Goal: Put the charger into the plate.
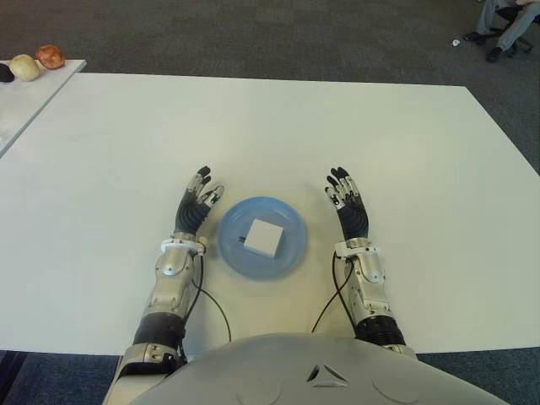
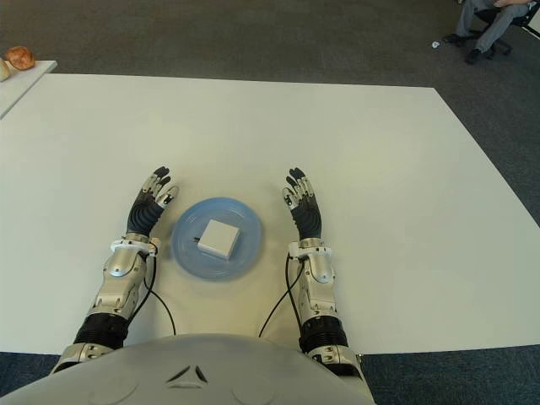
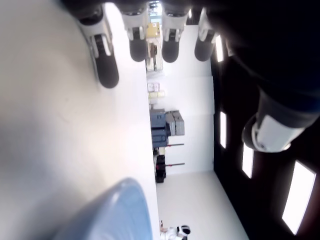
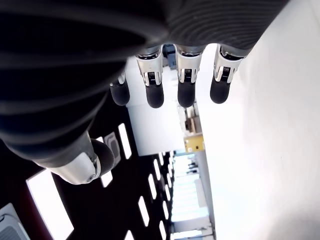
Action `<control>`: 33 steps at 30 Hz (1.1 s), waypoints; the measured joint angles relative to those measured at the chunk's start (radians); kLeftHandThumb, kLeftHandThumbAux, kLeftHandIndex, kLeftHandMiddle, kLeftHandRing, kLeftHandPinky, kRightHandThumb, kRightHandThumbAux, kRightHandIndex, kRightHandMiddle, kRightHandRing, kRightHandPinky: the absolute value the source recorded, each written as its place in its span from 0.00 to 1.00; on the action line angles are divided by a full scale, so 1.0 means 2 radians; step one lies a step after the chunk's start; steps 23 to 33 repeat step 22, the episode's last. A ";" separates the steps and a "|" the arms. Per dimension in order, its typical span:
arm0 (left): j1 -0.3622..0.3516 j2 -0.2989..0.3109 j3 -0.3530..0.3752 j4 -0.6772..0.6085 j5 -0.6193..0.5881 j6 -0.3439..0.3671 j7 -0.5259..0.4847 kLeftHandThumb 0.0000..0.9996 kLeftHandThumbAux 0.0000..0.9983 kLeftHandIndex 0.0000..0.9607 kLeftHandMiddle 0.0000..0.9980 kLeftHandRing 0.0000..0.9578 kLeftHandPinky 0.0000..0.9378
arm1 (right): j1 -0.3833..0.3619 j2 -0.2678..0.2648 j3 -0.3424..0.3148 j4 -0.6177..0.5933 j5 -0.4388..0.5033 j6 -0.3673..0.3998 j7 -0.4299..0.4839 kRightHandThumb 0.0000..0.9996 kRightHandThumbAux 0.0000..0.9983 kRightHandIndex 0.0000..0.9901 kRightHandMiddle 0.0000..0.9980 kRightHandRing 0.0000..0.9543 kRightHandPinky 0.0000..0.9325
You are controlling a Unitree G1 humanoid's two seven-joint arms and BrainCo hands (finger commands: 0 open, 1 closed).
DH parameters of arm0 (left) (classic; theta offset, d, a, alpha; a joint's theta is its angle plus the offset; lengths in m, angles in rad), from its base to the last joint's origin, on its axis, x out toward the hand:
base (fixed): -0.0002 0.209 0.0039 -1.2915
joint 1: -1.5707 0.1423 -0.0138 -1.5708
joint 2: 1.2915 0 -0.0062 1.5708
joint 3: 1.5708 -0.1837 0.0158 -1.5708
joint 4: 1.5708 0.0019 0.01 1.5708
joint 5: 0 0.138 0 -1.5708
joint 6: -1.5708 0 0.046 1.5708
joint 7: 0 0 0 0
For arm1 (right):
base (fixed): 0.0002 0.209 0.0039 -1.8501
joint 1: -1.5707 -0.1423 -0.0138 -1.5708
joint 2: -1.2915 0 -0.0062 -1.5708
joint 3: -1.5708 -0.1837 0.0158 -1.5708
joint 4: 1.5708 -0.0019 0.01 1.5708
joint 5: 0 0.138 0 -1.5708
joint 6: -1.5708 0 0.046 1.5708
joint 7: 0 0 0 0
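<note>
The charger point(image 1: 262, 237), a white square block, is found lying flat inside the plate point(image 1: 291, 251), a pale blue round dish set on the white table point(image 1: 253, 126). A short dark stub is seen at the charger's edge on the side toward the left hand. The charger is touched by neither hand.

The left hand point(image 1: 196, 208) is observed just beside the plate, on the plate's left side, with its fingers point(image 3: 106, 60) extended and slightly spread; nothing is held. In the left wrist view the four fingertips are seen straight and apart above the table surface, and the blue rim of the plate point(image 3: 115, 215) is visible close by the palm side.

The right hand point(image 1: 348, 207) is observed near the plate on its right side, a little farther from the rim than the left hand is. Its fingers point(image 4: 154, 92) are extended and held apart, and nothing is grasped. Whether either palm touches the table cannot be determined.

Well beyond the left hand, at the far left corner, a second table point(image 1: 34, 93) is noted, bearing three small rounded objects point(image 1: 49, 56). At the far right, beyond the right hand, a person's legs point(image 1: 504, 25) are seen on the dark carpet point(image 1: 253, 34).
</note>
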 measured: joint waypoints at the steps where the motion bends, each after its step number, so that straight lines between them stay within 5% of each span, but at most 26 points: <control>1: -0.001 -0.003 0.002 0.002 0.000 -0.003 0.005 0.00 0.58 0.00 0.00 0.00 0.00 | -0.001 -0.001 0.000 0.001 0.000 0.000 0.002 0.00 0.61 0.09 0.12 0.09 0.12; 33: -0.010 -0.034 0.025 0.031 0.000 -0.051 0.048 0.00 0.57 0.00 0.00 0.00 0.00 | -0.018 -0.009 -0.011 0.021 0.000 -0.003 0.022 0.00 0.61 0.08 0.11 0.09 0.11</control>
